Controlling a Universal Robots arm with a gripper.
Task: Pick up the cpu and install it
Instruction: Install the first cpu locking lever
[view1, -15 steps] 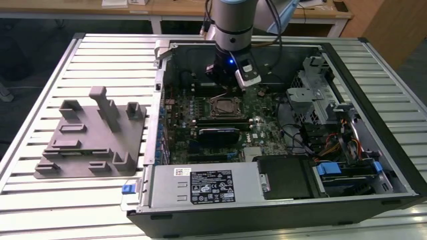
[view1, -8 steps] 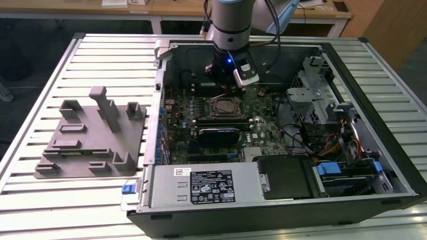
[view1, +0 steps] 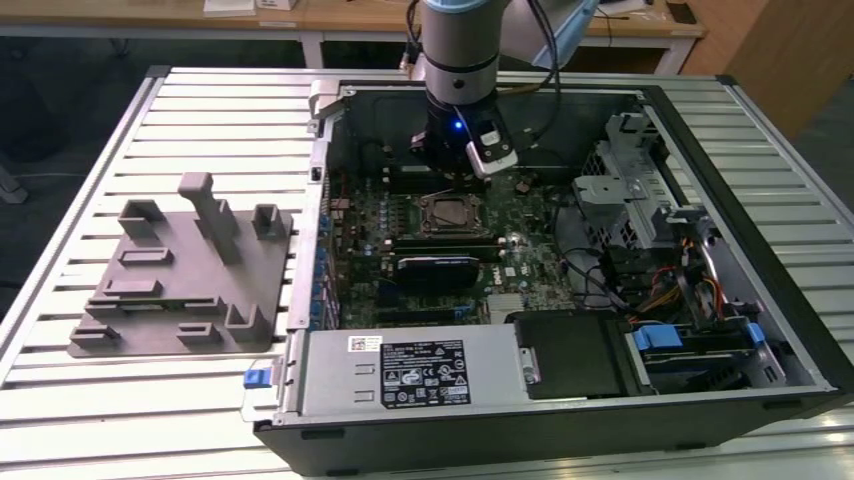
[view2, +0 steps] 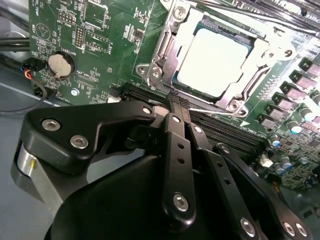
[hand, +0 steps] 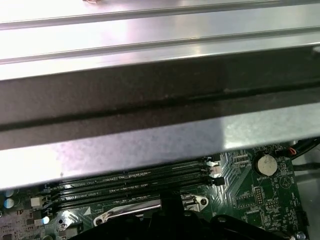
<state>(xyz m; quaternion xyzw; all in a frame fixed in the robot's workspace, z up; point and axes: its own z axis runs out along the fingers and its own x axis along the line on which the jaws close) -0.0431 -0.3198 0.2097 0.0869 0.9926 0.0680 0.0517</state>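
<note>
Exterior view: the arm (view1: 461, 45) reaches down into the open computer case (view1: 561, 440) on the slatted tabletop (view1: 134, 400). Its lower end merges with the dark motherboard (view1: 534, 265), so its tip is hard to make out. The socket (view1: 447, 213) lies just in front of the arm; its contents cannot be resolved here. A grey tray (view1: 187, 270) with upright posts stands on the exterior view's left, apart from the case.

Second wrist view: the black linkage of the end effector (view2: 176, 100) hides much of the board. Its fingers are together, with nothing between them, above the memory slots (view2: 235, 135). The cpu (view2: 212, 57) sits in the socket, its pale top ringed by the metal frame (view2: 165, 55). A coin cell (view2: 61, 64) lies well to one side.

First wrist view: the case wall (hand: 150, 110) blocks most of the scene. The memory slots, the coin cell and a cut-off edge of the frame show beneath it.
</note>
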